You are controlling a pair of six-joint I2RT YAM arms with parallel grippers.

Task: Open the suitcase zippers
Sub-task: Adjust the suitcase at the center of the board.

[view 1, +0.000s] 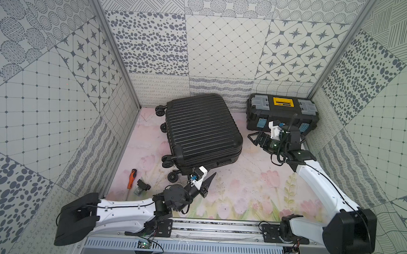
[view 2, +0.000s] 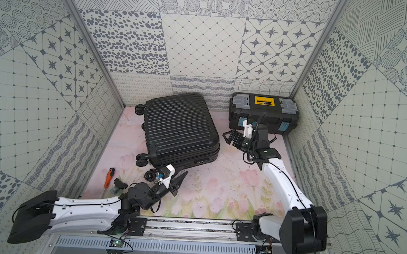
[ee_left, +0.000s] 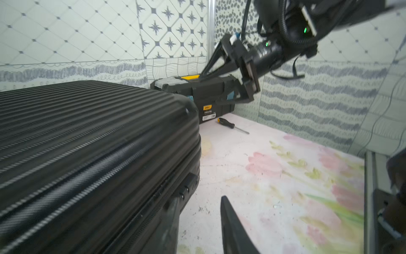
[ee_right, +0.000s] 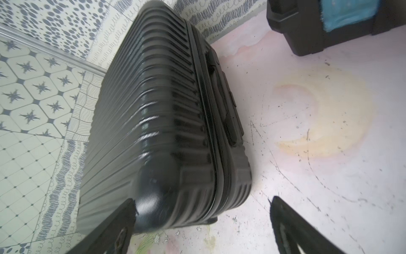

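Black ribbed hard-shell suitcase is lying flat, exposing thin black zipper track | left gripper is hovering alongside, part-open, empty | right gripper is hovering wide-open

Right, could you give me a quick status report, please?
Left gripper open, empty, beside suitcase. Right gripper wide open, clear of it. Zippers shut. Toolbox stands apart.
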